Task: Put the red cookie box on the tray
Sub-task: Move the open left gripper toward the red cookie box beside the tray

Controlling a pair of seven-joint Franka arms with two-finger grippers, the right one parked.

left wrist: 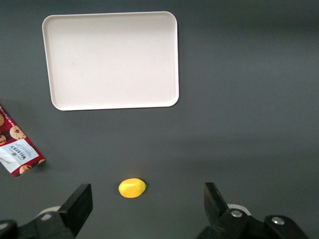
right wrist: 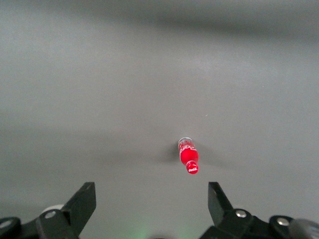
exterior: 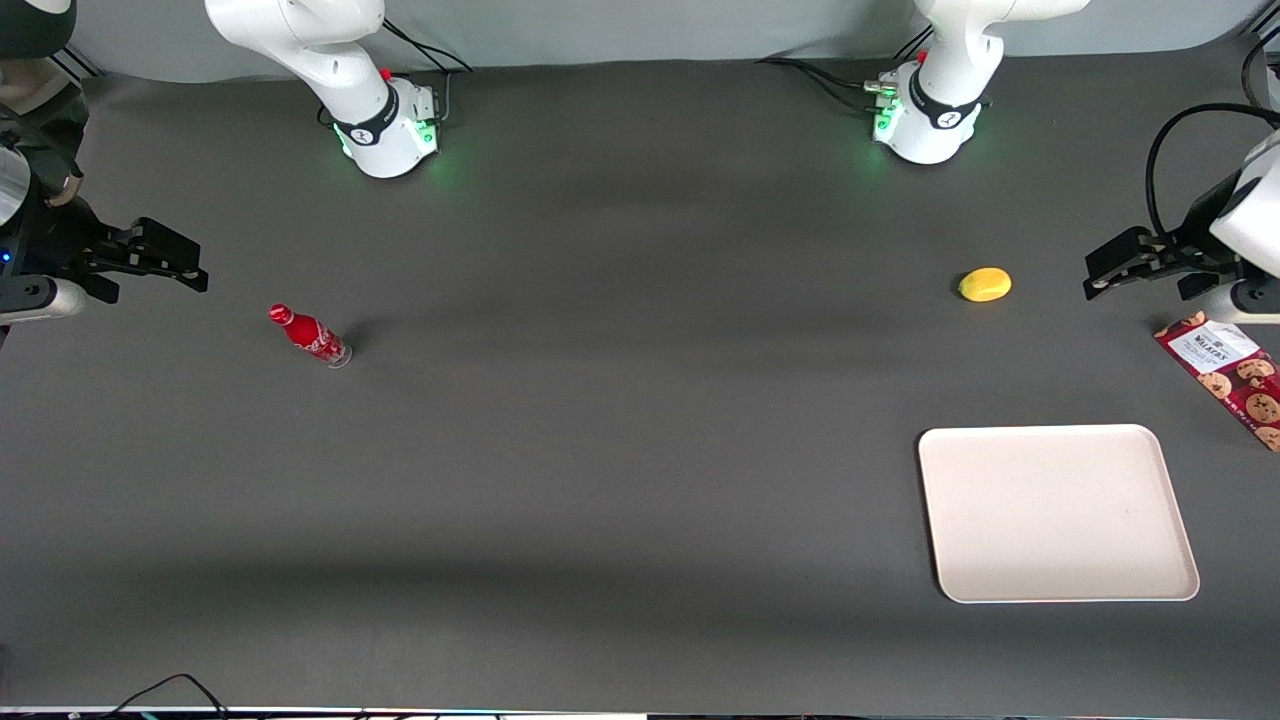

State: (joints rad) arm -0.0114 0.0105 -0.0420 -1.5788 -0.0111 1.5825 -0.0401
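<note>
red cookie box [exterior: 1228,378] cut off by frame edge, label reads 'WALKERS'

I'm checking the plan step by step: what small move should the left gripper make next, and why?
Probably swing the open gripper over the cookie box and start lowering. It hangs empty above the table between the lemon and the box, which lies flat beside the tray, not on it. The box has to be grasped first.

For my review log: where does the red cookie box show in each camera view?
Front view: red cookie box lies flat on the table at the working arm's end, cut by the picture edge, beside the gripper.
Left wrist view: box partly in view.
Right wrist view: not in it.
Shared landmark: the tray.
</note>
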